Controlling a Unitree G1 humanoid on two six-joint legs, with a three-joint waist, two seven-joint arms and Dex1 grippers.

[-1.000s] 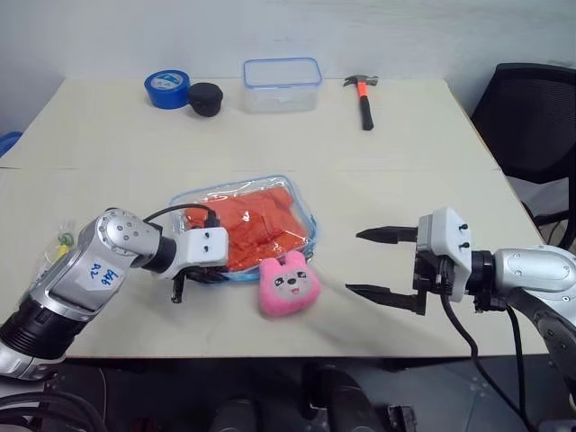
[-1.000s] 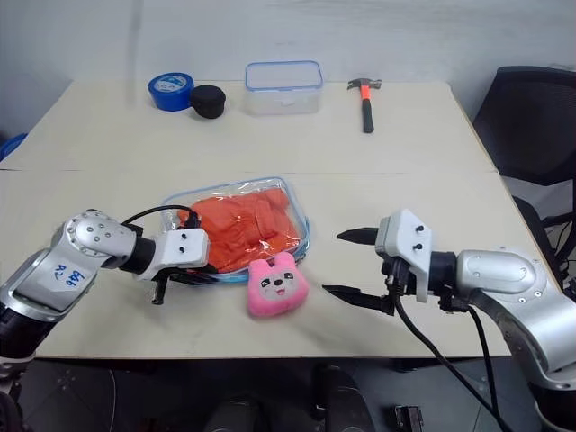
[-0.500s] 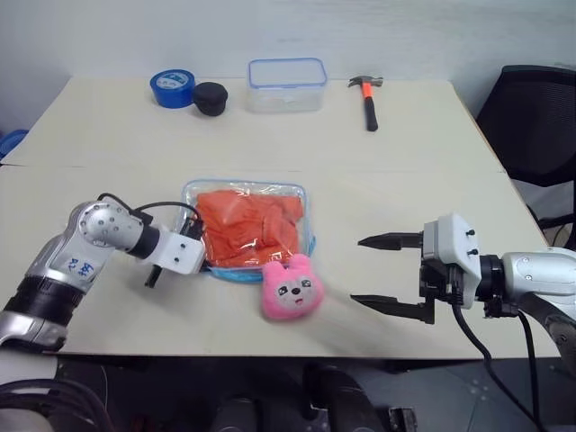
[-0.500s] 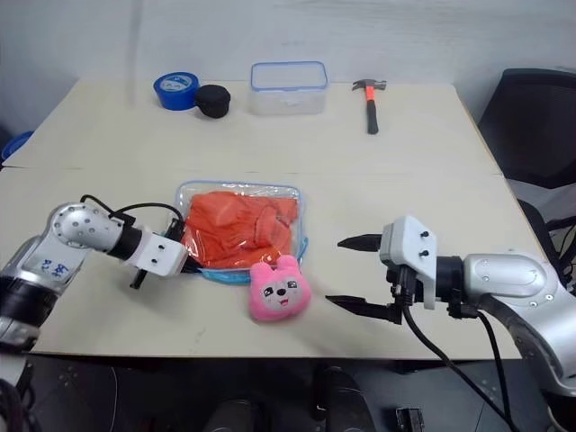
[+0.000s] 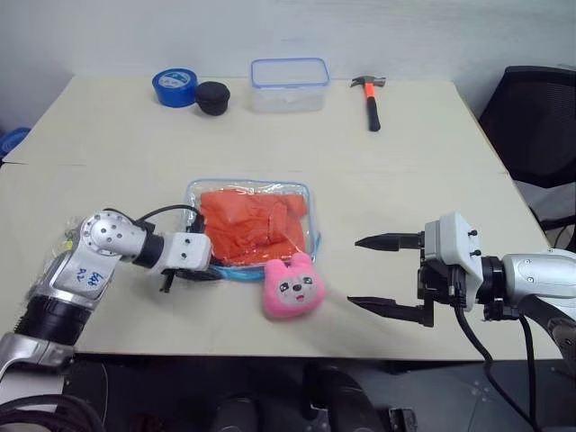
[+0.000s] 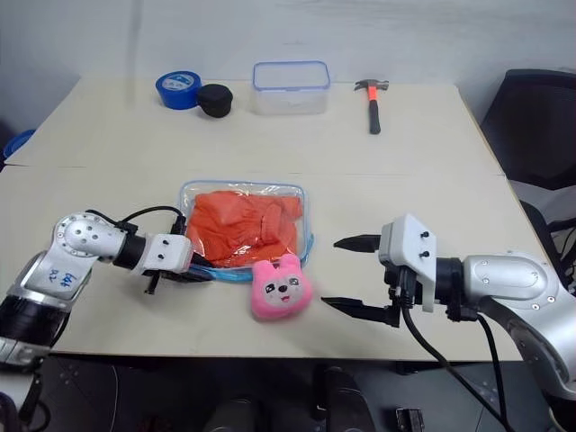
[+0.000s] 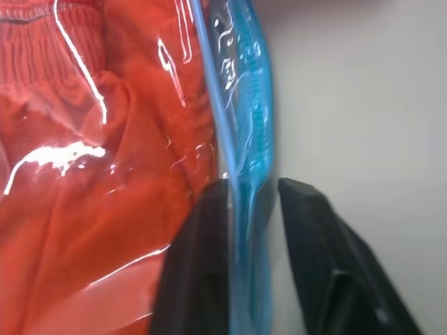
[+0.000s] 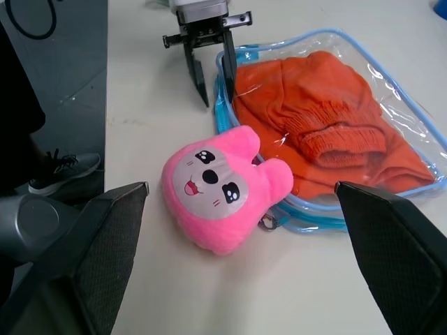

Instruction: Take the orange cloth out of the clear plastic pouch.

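Observation:
The clear plastic pouch (image 5: 252, 184) with light-blue edging lies flat on the table's near half, and the orange cloth (image 5: 256, 225) is bunched inside it. My left gripper (image 5: 200, 273) is at the pouch's near-left edge, open. Its two black fingers (image 7: 202, 230) stand astride the blue edging (image 7: 253, 112), one over the plastic and one outside it. The right wrist view shows the same straddle of the left gripper (image 8: 213, 78). My right gripper (image 5: 354, 271) hovers open to the right of the pouch, pointing toward it, with nothing between its fingers.
A pink plush toy (image 5: 290, 286) leans on the pouch's near-right corner. At the far edge stand a blue tape roll (image 5: 175, 87), a black round item (image 5: 212, 96), a rigid clear box (image 5: 288, 84) and a hammer (image 5: 369, 88). A black chair (image 5: 540, 117) is beyond the table's right side.
The left gripper's fingers, shut at the pouch's edge before, have parted. The pouch, turned askew a second ago, now lies straight. The right gripper has stayed where it was.

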